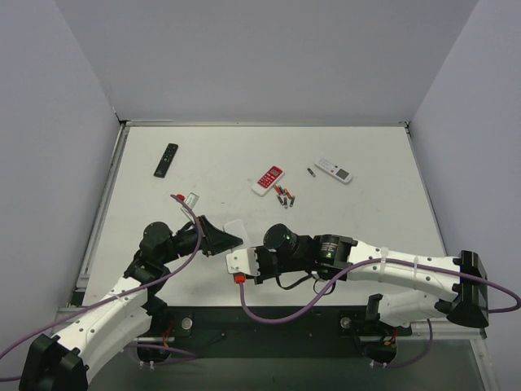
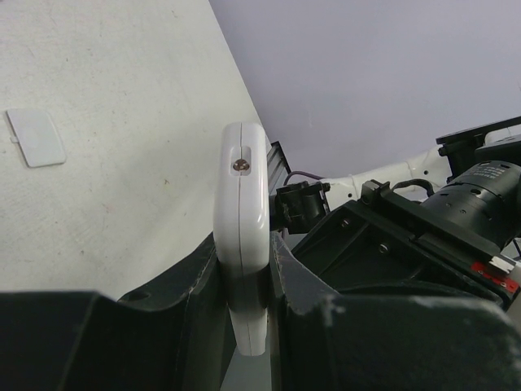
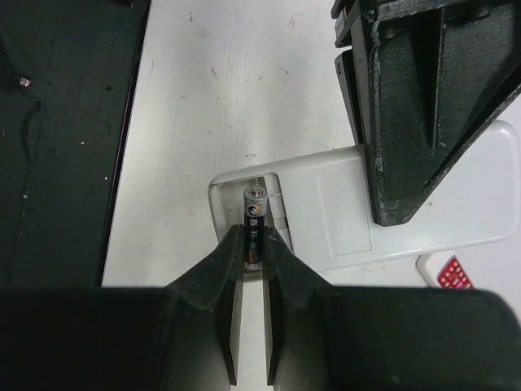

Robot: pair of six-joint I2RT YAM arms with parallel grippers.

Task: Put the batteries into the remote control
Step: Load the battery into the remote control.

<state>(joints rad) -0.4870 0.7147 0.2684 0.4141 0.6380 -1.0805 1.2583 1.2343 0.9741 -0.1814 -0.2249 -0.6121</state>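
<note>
Right hand (image 3: 254,244) pinches battery (image 3: 255,213) narrow, long axis 12–6, tip at 12 over open bay (image 3: 274,194) of remote control (image 3: 350,212), which runs 3–9. Left hand (image 2: 244,281) clamps remote on edge over desk (image 2: 122,98). Spare batteries (image 1: 284,195) at 12 on desk, most close together. Battery's lower half hidden in grip; bay contacts, polarity unreadable; seated or not, cannot tell.

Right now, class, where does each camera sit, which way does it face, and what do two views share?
Top external: above and behind the robot, looking down on the table; both arms show.
Left wrist: looks along the left gripper, low in frame, clamping the remote control edge-on.
Right wrist: looks down the right gripper, low in frame, at the battery held at the open compartment.
Shared: both wrist views show the remote control and the other arm.
</note>
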